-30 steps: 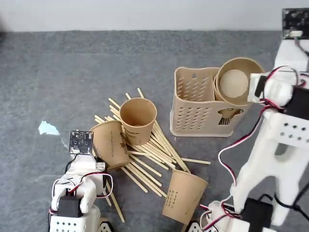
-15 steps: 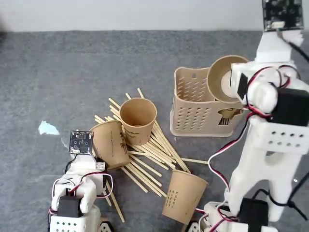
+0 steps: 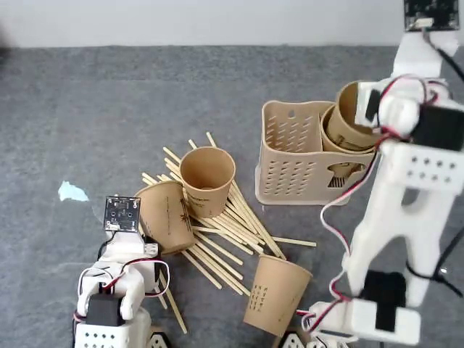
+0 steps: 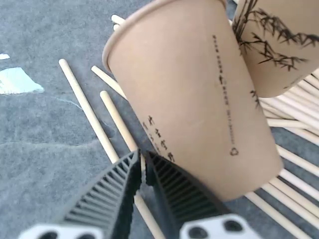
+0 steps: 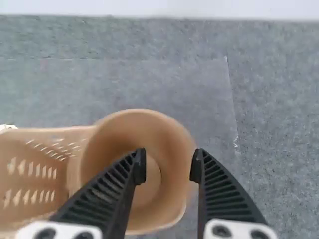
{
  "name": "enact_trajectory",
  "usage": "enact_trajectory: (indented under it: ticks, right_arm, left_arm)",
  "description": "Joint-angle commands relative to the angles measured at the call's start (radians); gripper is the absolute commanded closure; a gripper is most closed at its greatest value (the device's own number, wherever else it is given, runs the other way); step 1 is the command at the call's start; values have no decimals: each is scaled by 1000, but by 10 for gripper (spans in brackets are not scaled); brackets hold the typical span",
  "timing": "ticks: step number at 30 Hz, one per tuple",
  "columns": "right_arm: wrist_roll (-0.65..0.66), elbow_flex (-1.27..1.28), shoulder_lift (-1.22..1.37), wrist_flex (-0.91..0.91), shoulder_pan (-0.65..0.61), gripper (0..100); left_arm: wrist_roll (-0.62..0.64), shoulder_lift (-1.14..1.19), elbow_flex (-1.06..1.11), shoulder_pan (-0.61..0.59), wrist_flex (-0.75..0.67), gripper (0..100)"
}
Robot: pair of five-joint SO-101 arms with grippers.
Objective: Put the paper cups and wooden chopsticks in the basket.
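The beige slotted basket [image 3: 293, 163] stands right of centre. A paper cup [image 3: 351, 123] leans in its right compartment. My right gripper [image 5: 166, 167] hangs open over that cup [image 5: 137, 164], one finger over its mouth and the other outside its rim. One cup [image 3: 207, 177] stands upright on the pile of wooden chopsticks [image 3: 221, 239]. A second cup [image 3: 165, 216] lies on its side beside it, and a third cup [image 3: 274, 293] lies near the front edge. My left gripper [image 4: 141, 160] is shut and empty, its tips right beside the lying cup [image 4: 194, 99] and over a chopstick [image 4: 114, 124].
A scrap of pale blue tape [image 3: 71, 192] sticks to the grey mat at the left. The basket's left compartment [image 3: 290, 130] holds nothing. Bare mat lies behind the basket and along the far left.
The right arm swung the cup left and tipped it above the basket. It then moved back right, and the cup now leans in the right compartment. The left arm stayed still.
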Motion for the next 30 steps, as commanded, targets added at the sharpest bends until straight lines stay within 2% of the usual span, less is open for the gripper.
enact_trajectory:
  ticks: [1, 7, 12, 18, 30]
  right_arm:
    - [-12, -43, 31, -65, 24, 834]
    - [-14, -49, 33, -71, -13, 834]
    - [-69, -49, -51, 12, -99, 834]
    - [-146, -49, -136, 223, -341, 834]
    - [-496, 184, -114, 219, -707, 830]
  left_arm:
    - [3, -11, -7, 0, 6, 987]
    - [3, -11, -7, 0, 6, 987]
    - [3, -11, -7, 0, 6, 987]
    - [3, -11, -7, 0, 6, 987]
    - [3, -11, -7, 0, 6, 987]
